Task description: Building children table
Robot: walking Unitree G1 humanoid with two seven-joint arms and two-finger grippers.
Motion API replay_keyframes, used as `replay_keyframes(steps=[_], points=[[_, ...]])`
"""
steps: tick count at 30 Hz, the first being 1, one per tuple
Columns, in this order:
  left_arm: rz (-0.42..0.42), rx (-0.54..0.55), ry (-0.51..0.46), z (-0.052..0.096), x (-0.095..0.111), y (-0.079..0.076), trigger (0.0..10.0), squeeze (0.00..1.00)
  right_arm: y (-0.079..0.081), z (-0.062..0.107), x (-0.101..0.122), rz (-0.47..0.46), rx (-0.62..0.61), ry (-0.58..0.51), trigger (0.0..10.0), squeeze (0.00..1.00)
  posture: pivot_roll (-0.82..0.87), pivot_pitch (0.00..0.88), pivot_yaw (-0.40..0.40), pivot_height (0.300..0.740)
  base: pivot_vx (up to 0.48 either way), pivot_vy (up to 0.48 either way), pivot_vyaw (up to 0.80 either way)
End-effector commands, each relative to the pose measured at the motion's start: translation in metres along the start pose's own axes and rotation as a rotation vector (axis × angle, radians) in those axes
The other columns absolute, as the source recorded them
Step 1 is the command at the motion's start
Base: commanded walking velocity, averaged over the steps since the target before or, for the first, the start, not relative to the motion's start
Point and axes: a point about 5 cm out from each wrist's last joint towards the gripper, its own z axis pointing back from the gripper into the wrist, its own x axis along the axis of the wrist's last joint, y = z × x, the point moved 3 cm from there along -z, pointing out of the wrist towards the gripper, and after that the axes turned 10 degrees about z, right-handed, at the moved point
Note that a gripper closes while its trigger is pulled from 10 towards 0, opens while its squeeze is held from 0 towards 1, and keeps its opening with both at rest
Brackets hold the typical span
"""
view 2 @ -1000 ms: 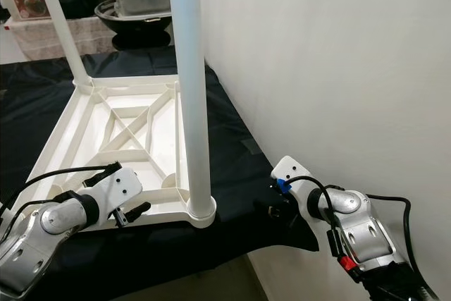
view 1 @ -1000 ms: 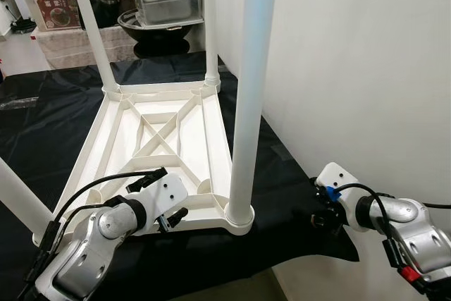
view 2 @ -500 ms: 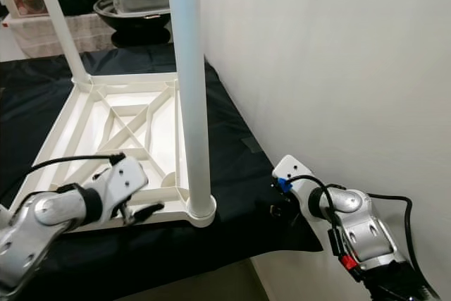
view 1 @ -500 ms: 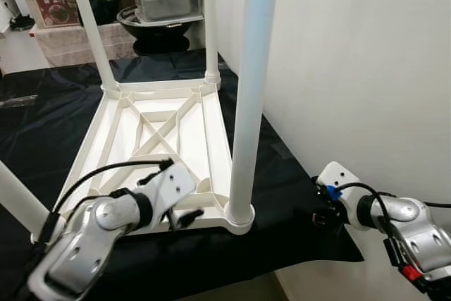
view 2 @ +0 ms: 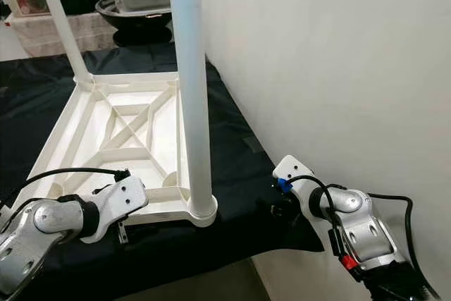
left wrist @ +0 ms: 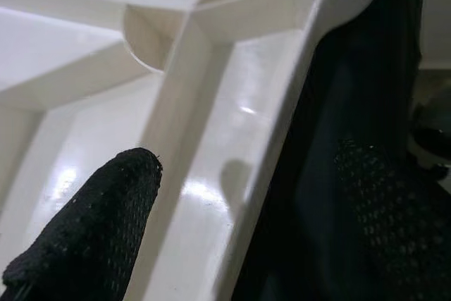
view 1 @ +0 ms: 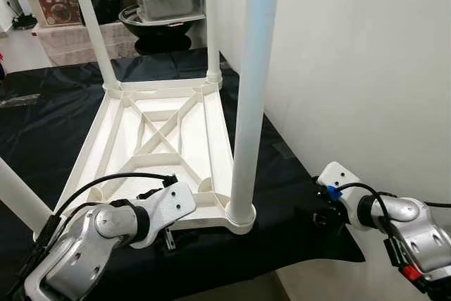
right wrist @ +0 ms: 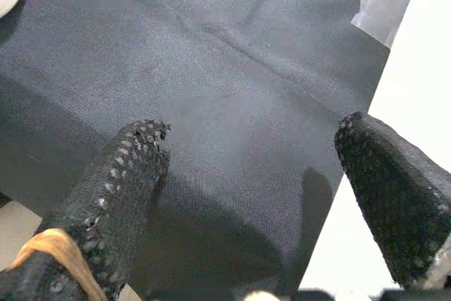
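The white plastic children's table lies upside down on a black cloth before you, its ribbed underside facing up. A cross brace spans the frame. One white leg stands upright in the near right corner socket, close to the white wall. Two further legs rise from the far corners, and a fourth leg leans at the near left corner.

Your left gripper sits at the near edge of the table frame, just left of the upright leg's socket. In the left wrist view its fingers are spread: one lies over the white frame, the other over the black cloth, with the frame's rim between them. They do not appear to press on it.

Your right gripper hangs over the near right corner of the cloth, beside the wall and apart from the table. Its fingers stand wide apart with nothing between them; a strip of clear tape lies on the cloth ahead.

Beyond the table stand stacked containers, a dark bowl and a box with a printed label.
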Motion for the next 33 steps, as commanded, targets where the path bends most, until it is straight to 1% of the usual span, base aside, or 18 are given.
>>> replay_keyframes(steps=[1,2,3,6,7,8,9,10,19,20,22,23,28,29,30,31,32,33], points=[[-0.007,-0.015,0.048,-0.002,-0.011,-0.002,10.0,0.0,-0.001,-0.001,0.001,0.021,0.0,0.004,10.0,0.64,-0.1,0.056,-0.035,0.74,0.0,0.0,0.0],[-0.007,-0.015,0.048,-0.002,-0.011,-0.002,10.0,0.0,-0.001,-0.001,0.001,0.021,0.0,0.004,10.0,0.64,-0.1,0.056,-0.035,0.74,0.0,0.0,0.0],[-0.003,-0.028,0.067,-0.004,-0.016,-0.004,10.0,0.0,-0.001,0.0,0.001,0.024,-0.001,0.007,10.0,0.59,-0.11,0.056,-0.035,0.74,0.0,0.0,0.0],[0.002,-0.036,0.081,-0.006,-0.021,-0.006,10.0,0.0,-0.001,0.0,0.001,0.025,-0.003,0.008,10.0,0.58,-0.11,0.059,-0.033,0.74,0.0,0.0,0.0],[0.007,-0.039,0.092,-0.008,-0.024,-0.006,6.0,0.0,-0.002,0.0,0.001,0.025,-0.005,0.009,10.0,0.56,-0.11,0.058,-0.035,0.74,0.0,0.0,0.0],[0.007,-0.039,0.092,-0.008,-0.024,-0.006,6.0,0.0,-0.002,0.0,0.001,0.025,-0.005,0.009,10.0,0.56,-0.11,0.058,-0.035,0.74,0.0,0.0,0.0],[0.009,-0.026,0.092,-0.009,-0.025,-0.004,0.0,0.0,-0.002,0.001,0.001,0.025,-0.007,0.009,10.0,0.55,-0.11,0.061,-0.034,0.74,0.0,0.0,0.0],[-0.005,0.007,0.084,-0.011,-0.025,0.003,0.0,0.0,-0.002,0.001,0.001,0.024,-0.007,0.008,10.0,0.53,-0.11,0.062,-0.033,0.74,0.0,0.0,0.0],[-0.062,0.064,0.087,-0.007,-0.028,0.015,0.0,0.0,-0.002,0.001,0.0,0.025,-0.007,0.013,10.0,0.5,-0.11,0.066,-0.035,0.74,0.0,0.0,0.0],[-0.083,0.079,0.114,-0.003,-0.035,0.02,0.0,0.0,-0.002,0.001,0.0,0.026,-0.008,0.014,10.0,0.47,-0.1,0.066,-0.036,0.74,0.0,0.0,0.0],[-0.1,0.092,0.14,0.001,-0.041,0.024,0.0,0.0,-0.002,0.001,0.0,0.026,-0.009,0.016,10.0,0.47,-0.1,0.068,-0.036,0.74,0.0,0.0,0.0],[-0.115,0.108,0.176,0.006,-0.05,0.029,0.0,0.0,-0.002,0.001,0.0,0.027,-0.01,0.017,10.0,0.46,-0.1,0.068,-0.036,0.74,0.0,0.0,0.0],[-0.125,0.13,0.228,0.015,-0.063,0.038,0.0,0.0,-0.002,0.002,-0.001,0.028,-0.01,0.019,10.0,0.45,-0.1,0.071,-0.038,0.74,0.0,0.0,0.0],[-0.126,0.122,0.275,0.025,-0.076,0.04,0.0,0.0,-0.002,0.002,-0.001,0.029,-0.008,0.02,10.0,0.44,-0.09,0.073,-0.039,0.74,0.0,0.0,0.0],[-0.116,0.101,0.325,0.037,-0.092,0.04,0.4,0.0,-0.001,0.002,-0.002,0.03,-0.005,0.023,10.0,0.42,-0.09,0.076,-0.042,0.74,0.0,0.0,0.0],[-0.116,0.101,0.325,0.037,-0.092,0.04,0.4,0.0,-0.001,0.002,-0.002,0.03,-0.005,0.023,10.0,0.42,-0.09,0.076,-0.042,0.74,0.0,0.0,0.0],[-0.11,0.085,0.358,0.044,-0.101,0.04,0.4,0.0,-0.001,0.002,-0.002,0.031,-0.003,0.024,10.0,0.42,-0.09,0.076,-0.042,0.74,0.0,0.0,0.0],[-0.116,0.071,0.384,0.051,-0.109,0.039,1.7,0.0,-0.001,0.002,-0.002,0.031,-0.001,0.025,10.0,0.41,-0.09,0.077,-0.043,0.74,0.0,0.0,0.0]])
